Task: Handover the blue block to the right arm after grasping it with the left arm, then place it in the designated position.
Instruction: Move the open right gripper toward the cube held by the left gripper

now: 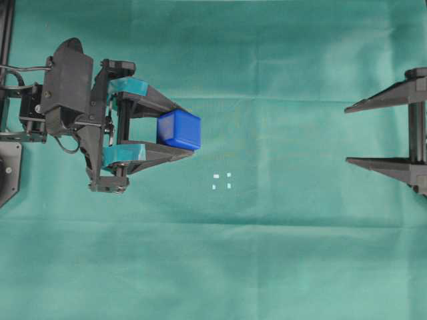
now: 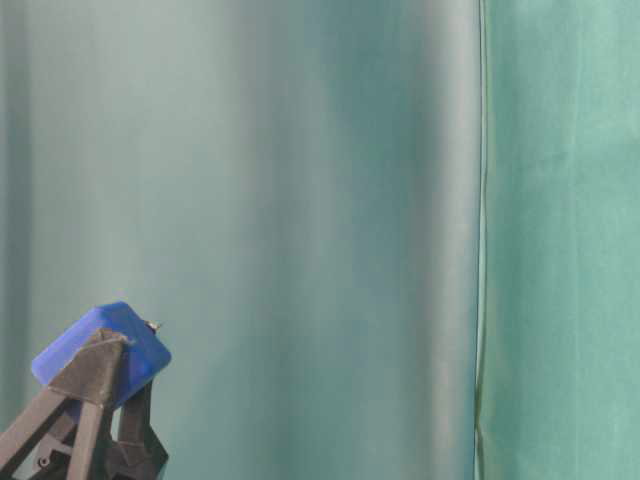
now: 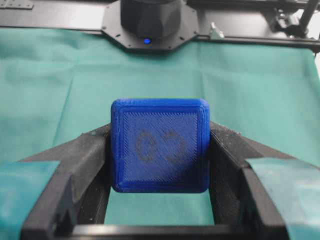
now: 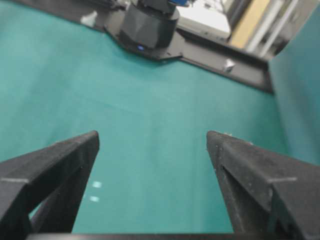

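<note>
My left gripper point(image 1: 189, 131), with teal pads, is shut on the blue block point(image 1: 179, 129) and holds it between the finger tips at the left of the cloth. In the left wrist view the blue block point(image 3: 160, 145) fills the gap, its faintly marked face towards the camera, and both black fingers point(image 3: 85, 160) press its sides. The table-level view shows the blue block point(image 2: 140, 355) raised at the lower left. The designated position point(image 1: 222, 181), small white marks in a square, lies just right of and below the block. My right gripper point(image 1: 347, 134) stands wide open and empty at the right edge; its wrist view shows the right gripper point(image 4: 152, 137) over bare cloth.
Green cloth point(image 1: 267, 253) covers the whole table. A black frame point(image 1: 7, 40) runs along the far left edge. The opposite arm's base point(image 3: 150, 20) sits at the cloth's far end in the left wrist view. Two white marks point(image 4: 95, 191) show beside the right gripper's left finger.
</note>
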